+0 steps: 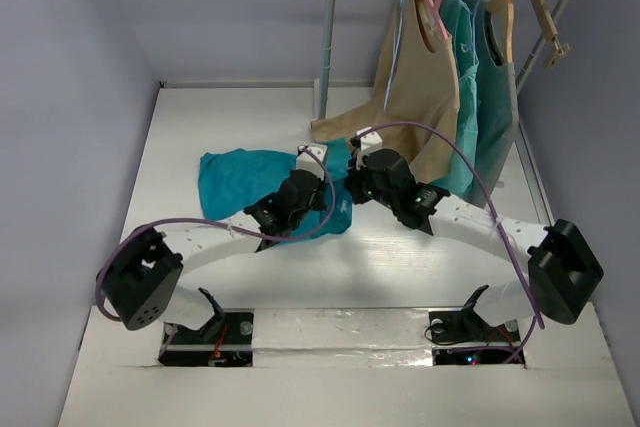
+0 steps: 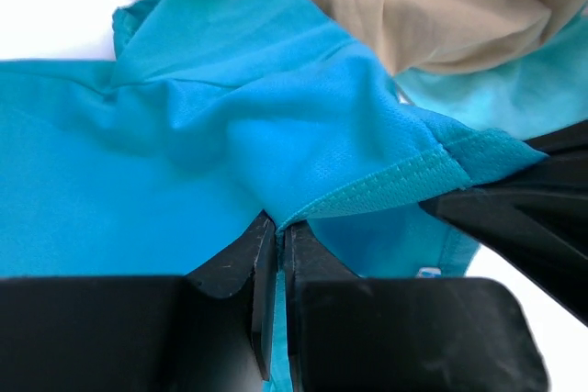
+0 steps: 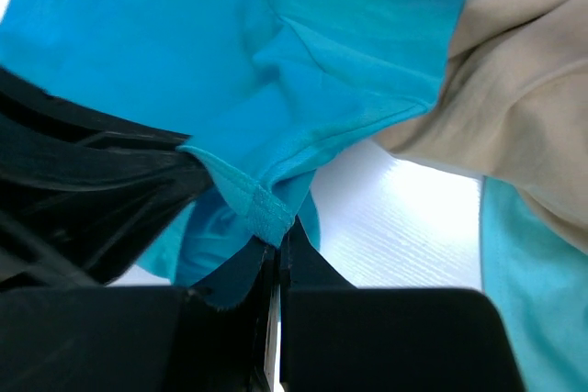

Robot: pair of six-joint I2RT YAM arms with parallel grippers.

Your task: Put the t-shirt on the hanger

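the left hand (image 2: 278,227) and right hand (image 3: 278,247) were each clamped on the t-shirt (image 1: 235,179) hem, close together, above the white surface (image 1: 400,267), beside a beige shirt (image 1: 425,87).

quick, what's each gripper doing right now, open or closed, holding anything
left gripper: closed, pinching a fold of the t-shirt
right gripper: closed, pinching a stitched edge of the same t-shirt
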